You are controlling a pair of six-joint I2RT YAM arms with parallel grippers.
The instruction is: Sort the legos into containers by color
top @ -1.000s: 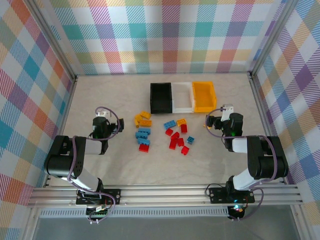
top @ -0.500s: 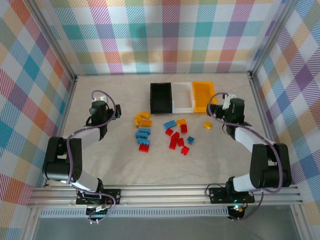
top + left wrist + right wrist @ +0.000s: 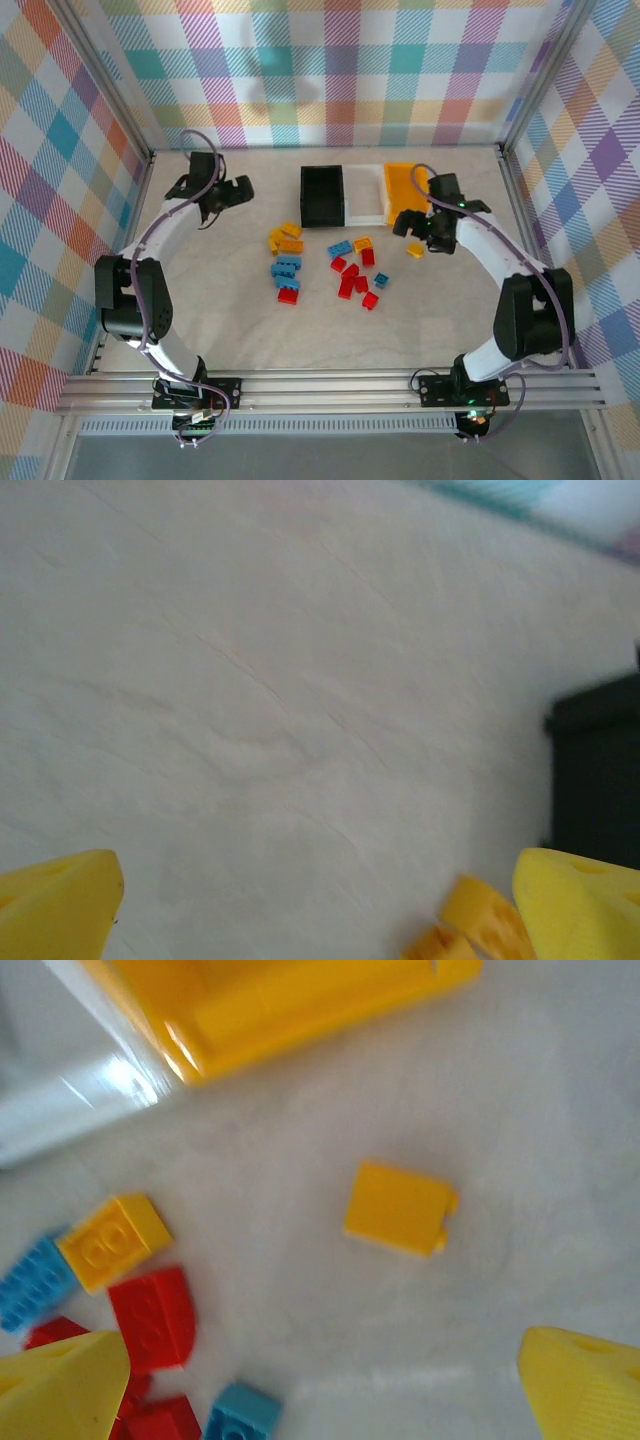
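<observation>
The containers stand in a row at the back: black bin (image 3: 322, 195), white bin (image 3: 365, 193), orange-yellow bin (image 3: 405, 188). Legos lie loose in front of them: yellow ones (image 3: 286, 238), blue ones (image 3: 286, 268), a red cluster (image 3: 354, 281). One yellow brick (image 3: 415, 250) lies apart on the right. My right gripper (image 3: 414, 232) hangs open just above this lone yellow brick (image 3: 400, 1208), which lies ahead of the gap between the open jaws of my right gripper (image 3: 320, 1390). My left gripper (image 3: 228, 200) is open over bare table left of the black bin (image 3: 600, 770), holding nothing, with yellow bricks (image 3: 470, 925) by its right finger.
Checked walls close in the table on three sides, with metal posts at the back corners. In the right wrist view the orange-yellow bin (image 3: 270, 1000) and white bin (image 3: 60, 1090) sit just beyond the lone brick, and red (image 3: 150, 1315) and blue (image 3: 240, 1415) bricks lie to its left.
Both arms have stretched out from their bases toward the back. The left gripper rose and moved toward the back; the right came over the lone yellow brick. Both stayed open.
</observation>
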